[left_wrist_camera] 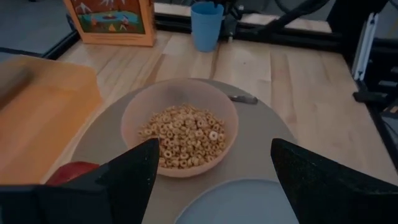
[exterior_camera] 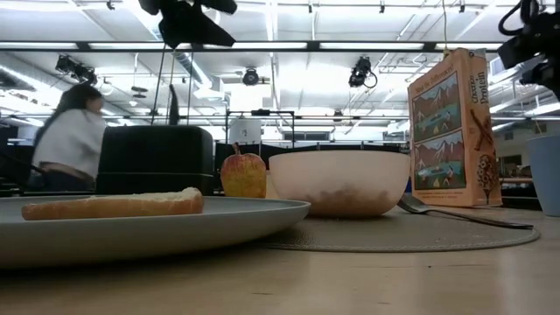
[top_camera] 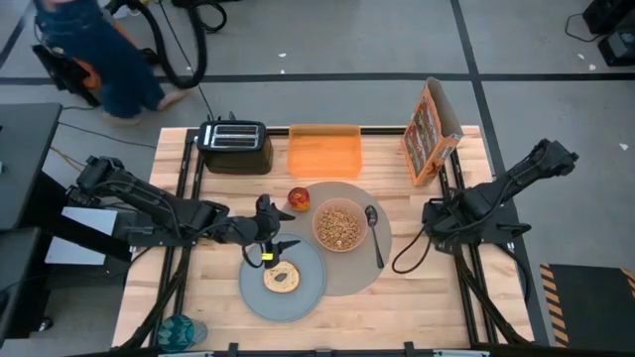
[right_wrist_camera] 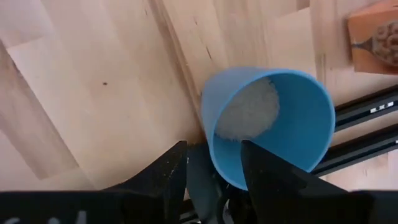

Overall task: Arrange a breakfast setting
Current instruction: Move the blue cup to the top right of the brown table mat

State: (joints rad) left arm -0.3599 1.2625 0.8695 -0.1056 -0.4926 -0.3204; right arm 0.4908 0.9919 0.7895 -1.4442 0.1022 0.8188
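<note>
Left gripper (top_camera: pixel 270 241) hangs over the near-left part of the table, just above the far rim of the grey plate (top_camera: pixel 283 280); its fingers (left_wrist_camera: pixel 127 177) stand wide apart with nothing between them; the left wrist view looks past them onto the pink bowl (left_wrist_camera: pixel 180 127).

Right gripper (top_camera: pixel 433 220) sits at the right edge of the table, beside the placemat; the right wrist view shows the blue cup (right_wrist_camera: pixel 267 121) lying between its fingers (right_wrist_camera: pixel 163 174), wall close against them; whether they actually pinch it, cannot tell; the cup's opening faces the camera, pale interior visible.

Layout from above: round grey-brown placemat (top_camera: pixel 382 203) mid-table; plate overlaps its near-left edge; browned bagel (top_camera: pixel 283 278) flat on the plate, roughly centred; bowl on the placemat, filled with ring cereal (left_wrist_camera: pixel 183 134); metal spoon (top_camera: pixel 374 233) on the placemat just right of the bowl, bowl-end toward the far side; red apple (top_camera: pixel 299 198) at the placemat's far-left edge, just beside the bowl.

Behind the setting: black toaster (top_camera: pixel 235 146) far-left, orange cutting board (top_camera: pixel 324 151) next to it, cereal box (top_camera: pixel 429 129) standing upright far-right.

Low view: bagel (exterior_camera: pixel 114 205) on the plate (exterior_camera: pixel 219 223), apple (exterior_camera: pixel 243 174) upright, bowl (exterior_camera: pixel 339 182), spoon (exterior_camera: pixel 455 213) on the mat, box (exterior_camera: pixel 451 127) behind; a person (exterior_camera: pixel 70 140) in the room beyond the table.
</note>
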